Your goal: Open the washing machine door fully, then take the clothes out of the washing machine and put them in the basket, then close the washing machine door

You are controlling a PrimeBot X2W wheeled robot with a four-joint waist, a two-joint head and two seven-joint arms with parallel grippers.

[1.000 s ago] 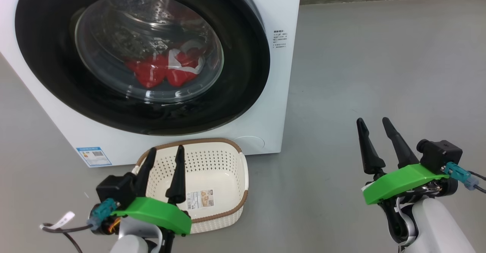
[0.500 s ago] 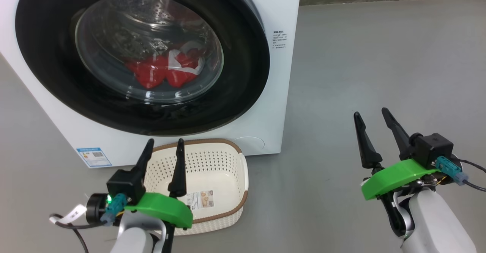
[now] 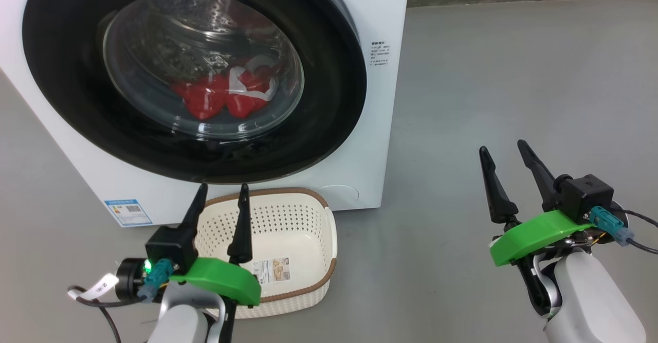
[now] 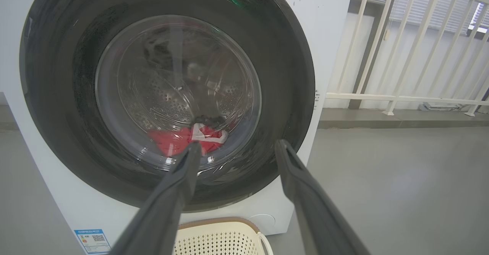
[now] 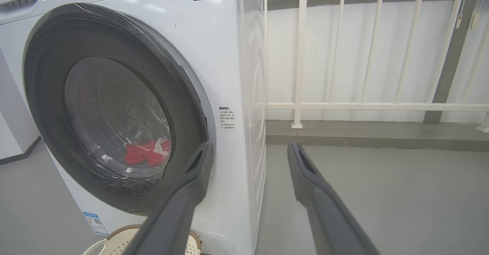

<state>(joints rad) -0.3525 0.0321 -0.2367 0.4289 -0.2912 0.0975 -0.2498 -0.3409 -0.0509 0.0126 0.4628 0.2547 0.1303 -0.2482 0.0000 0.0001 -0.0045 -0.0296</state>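
Observation:
The white washing machine (image 3: 383, 127) stands ahead on the left, its round black door (image 3: 329, 116) resting against the front. Through the glass I see the red clothes (image 3: 216, 96) with white stripes low in the drum. The cream basket (image 3: 288, 230) sits on the floor right under the door. My left gripper (image 3: 221, 188) hovers open over the basket's near left side, empty. My right gripper (image 3: 501, 150) is open and empty over bare floor, right of the machine. Both wrist views face the door (image 4: 290, 75) (image 5: 179, 106) and the clothes (image 4: 179, 140) (image 5: 147, 153).
Grey floor (image 3: 514, 75) spreads to the right of the machine. A white railing (image 5: 344, 106) on a low kerb runs behind it. A blue label (image 3: 127, 211) sits at the machine's lower left. A neighbouring white appliance (image 5: 11, 132) stands at the far left.
Both arms have risen slightly and rolled. The left wrist's camera block has shifted a little to the right, and the right fingers stand a little higher. Door, clothes and basket are as before.

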